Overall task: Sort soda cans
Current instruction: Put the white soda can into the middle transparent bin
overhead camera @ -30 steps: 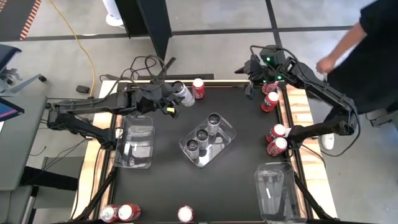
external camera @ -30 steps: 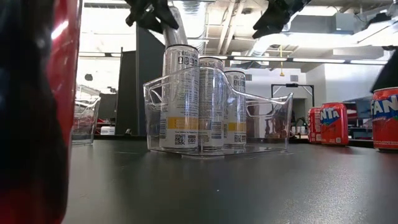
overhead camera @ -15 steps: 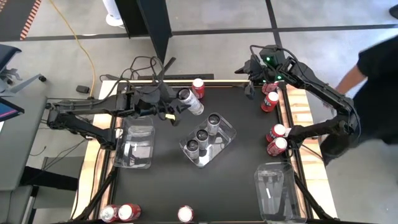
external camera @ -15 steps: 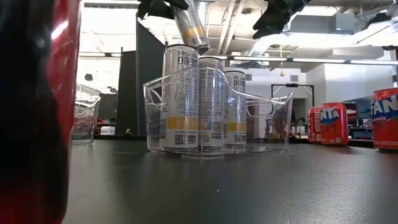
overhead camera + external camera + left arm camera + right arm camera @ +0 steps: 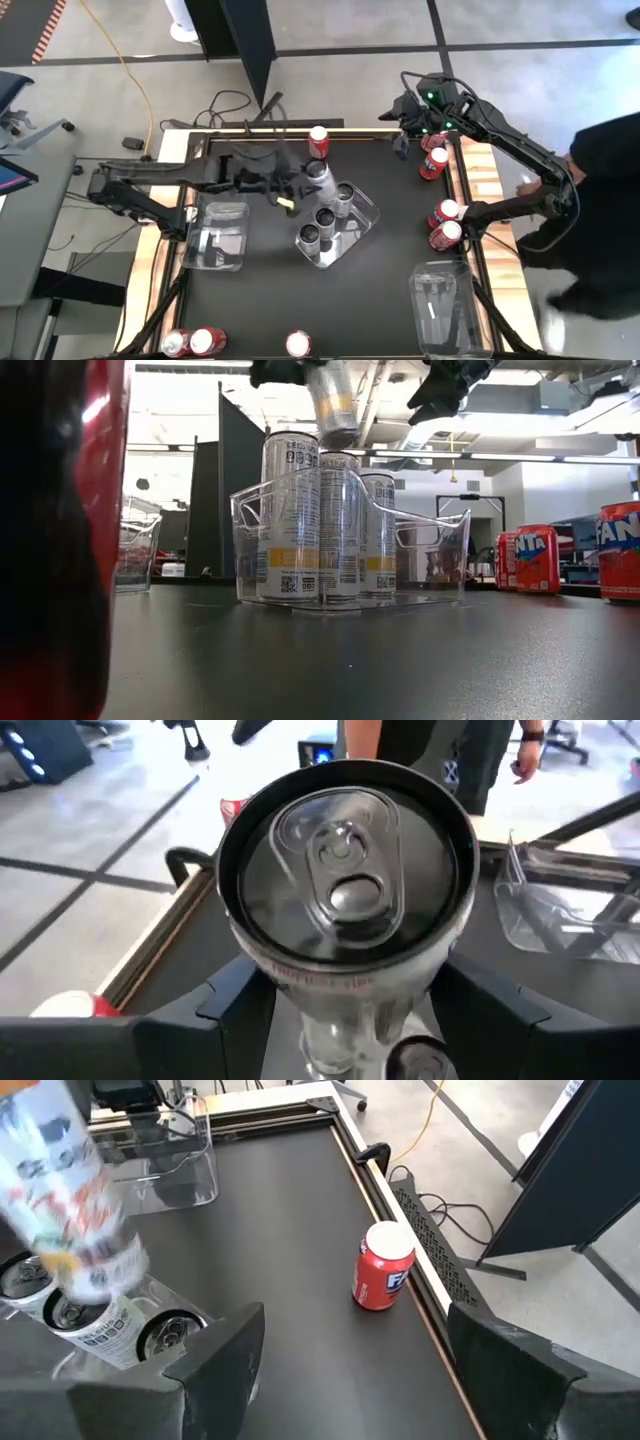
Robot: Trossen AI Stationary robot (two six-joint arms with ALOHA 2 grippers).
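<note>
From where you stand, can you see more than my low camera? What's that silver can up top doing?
Observer: The left gripper holds that silver can over the middle tray.
Operator: How many cans are in that tray?
Observer: Three silver cans, seen from above.
Operator: Where's the other arm?
Observer: The right gripper waits open at the far right corner, beside two red cans.
</note>
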